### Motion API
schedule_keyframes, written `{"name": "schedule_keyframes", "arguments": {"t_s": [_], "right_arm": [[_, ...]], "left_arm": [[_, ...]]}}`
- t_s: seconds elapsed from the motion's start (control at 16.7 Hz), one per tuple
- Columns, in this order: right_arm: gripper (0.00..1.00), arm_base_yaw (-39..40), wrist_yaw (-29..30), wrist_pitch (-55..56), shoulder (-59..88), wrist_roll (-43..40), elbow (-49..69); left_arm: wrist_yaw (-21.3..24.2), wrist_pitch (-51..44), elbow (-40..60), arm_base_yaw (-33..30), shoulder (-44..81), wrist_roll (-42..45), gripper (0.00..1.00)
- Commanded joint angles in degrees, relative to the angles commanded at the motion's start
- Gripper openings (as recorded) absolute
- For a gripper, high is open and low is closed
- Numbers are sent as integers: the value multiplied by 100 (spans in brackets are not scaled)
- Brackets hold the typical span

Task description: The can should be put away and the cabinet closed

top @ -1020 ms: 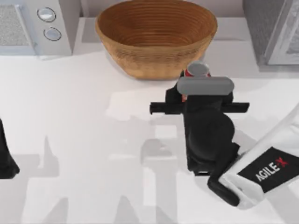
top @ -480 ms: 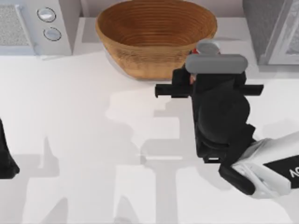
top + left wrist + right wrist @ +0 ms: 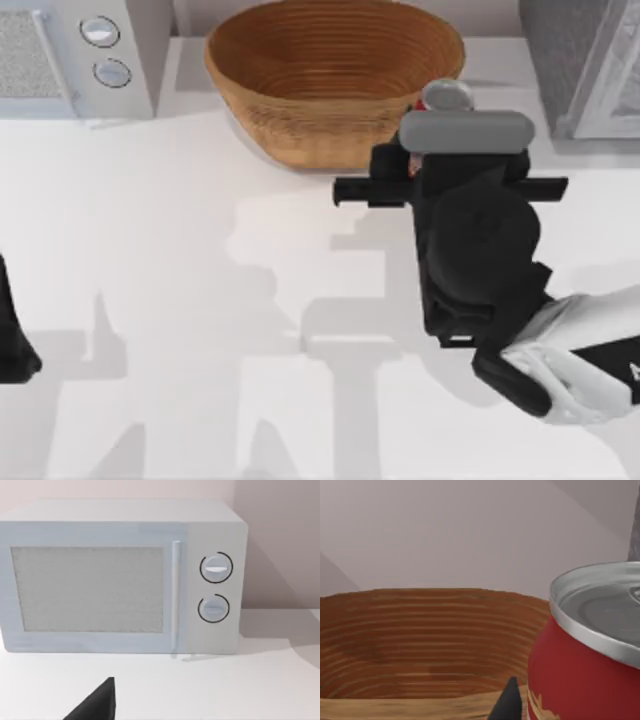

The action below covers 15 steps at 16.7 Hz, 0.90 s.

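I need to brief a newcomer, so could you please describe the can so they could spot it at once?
Find the wicker bowl at the table's back. By its right rim, at the right gripper, is the can: a small red cylinder with a silver-grey top, far smaller than the bowl and the only red thing there.

White table, soft grey shadows across its middle. Pale pinkish-grey wall behind the far edge. White microwave at the far left corner, two round dials, door shut. Wicker bowl at the far edge, centre. Grey cabinet at the far right corner.
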Motion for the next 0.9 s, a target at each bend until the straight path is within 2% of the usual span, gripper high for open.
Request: {"name": "schedule_keyframes", "arguments": {"t_s": [0.3,0.9], "right_arm": [[0,-387,-475,-523,-844,11,-365],[0,-1768,-1774,-2400,-3915,-69,-1640]], "left_arm": [[0,0,0,0,0,0,100],[0,0,0,0,0,0,100]]}}
